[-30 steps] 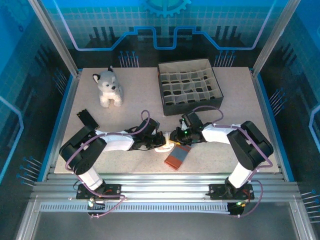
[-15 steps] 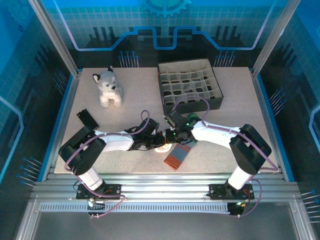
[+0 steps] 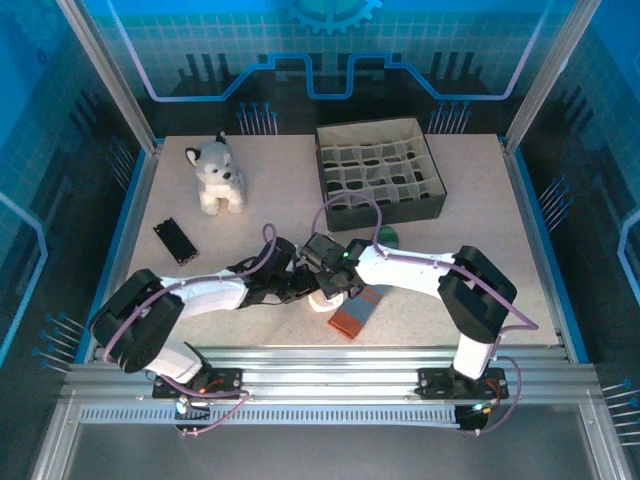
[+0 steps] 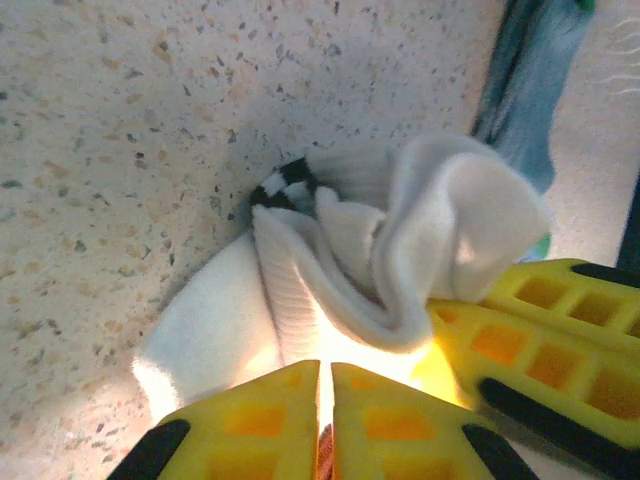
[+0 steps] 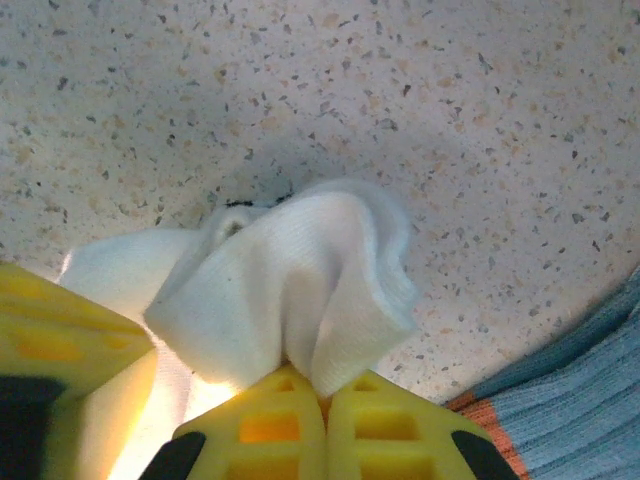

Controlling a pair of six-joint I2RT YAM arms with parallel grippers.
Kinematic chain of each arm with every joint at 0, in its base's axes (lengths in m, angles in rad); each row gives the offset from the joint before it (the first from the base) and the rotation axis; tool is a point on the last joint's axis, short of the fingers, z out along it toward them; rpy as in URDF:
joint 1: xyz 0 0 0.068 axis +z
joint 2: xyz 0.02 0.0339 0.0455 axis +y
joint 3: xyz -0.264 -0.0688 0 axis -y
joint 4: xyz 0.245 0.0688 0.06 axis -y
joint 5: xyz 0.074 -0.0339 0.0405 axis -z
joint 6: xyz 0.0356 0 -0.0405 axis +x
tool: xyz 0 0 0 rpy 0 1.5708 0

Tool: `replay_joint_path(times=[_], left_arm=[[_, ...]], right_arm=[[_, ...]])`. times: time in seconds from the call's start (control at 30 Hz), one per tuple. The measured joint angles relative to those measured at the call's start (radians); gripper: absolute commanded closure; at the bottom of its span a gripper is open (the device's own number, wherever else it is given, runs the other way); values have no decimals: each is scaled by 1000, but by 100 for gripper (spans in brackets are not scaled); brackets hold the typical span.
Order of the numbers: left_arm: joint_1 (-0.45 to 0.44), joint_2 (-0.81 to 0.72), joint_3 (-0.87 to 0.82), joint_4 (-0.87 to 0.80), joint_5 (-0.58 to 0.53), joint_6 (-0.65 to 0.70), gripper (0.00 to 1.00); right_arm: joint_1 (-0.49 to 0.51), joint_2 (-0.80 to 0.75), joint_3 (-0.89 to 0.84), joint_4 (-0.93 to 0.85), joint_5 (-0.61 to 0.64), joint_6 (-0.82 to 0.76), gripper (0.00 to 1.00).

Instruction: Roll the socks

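The white sock (image 4: pixel 400 250), soft ribbed knit with dark cuff stripes, sits bunched in folds near the front middle of the speckled tabletop (image 3: pixel 270 190). Of the left end effector (image 4: pixel 320 385) and right end effector (image 5: pixel 322 385), both of yellow gridded plastic, only the right one pinches it, with fingers nearly together. The grey-blue sock (image 3: pixel 365 303) with an orange-red cuff lies flat just beside it.

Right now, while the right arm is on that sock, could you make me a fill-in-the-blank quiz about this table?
1. The soft ribbed sock with dark stripes, pinched by the right gripper, is ___ in colour.
2. The grey-blue fabric sock lying beside it has a cuff coloured ___.
3. Seen from above, the grey-white plush husky toy sits to the ___ of the dark compartment box.

Missing words: white; orange-red; left.
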Motion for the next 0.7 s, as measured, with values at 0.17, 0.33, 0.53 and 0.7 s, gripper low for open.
replay_joint_path(times=[0.17,0.33,0.53,0.7], left_arm=[[2,-6,-65,98,17,-47,91],[2,101,-134,308,34,-127,95],[3,185,-138,475,54,-181,98],[3,191,-140,493,55,-184,98]], right_arm=[[36,26,42,-38,39,-22,100],[51,31,54,-53,43,-32,94],[49,-3,26,-24,-10,-65,70],[-7,-92,-46,66,-197,-64,62]])
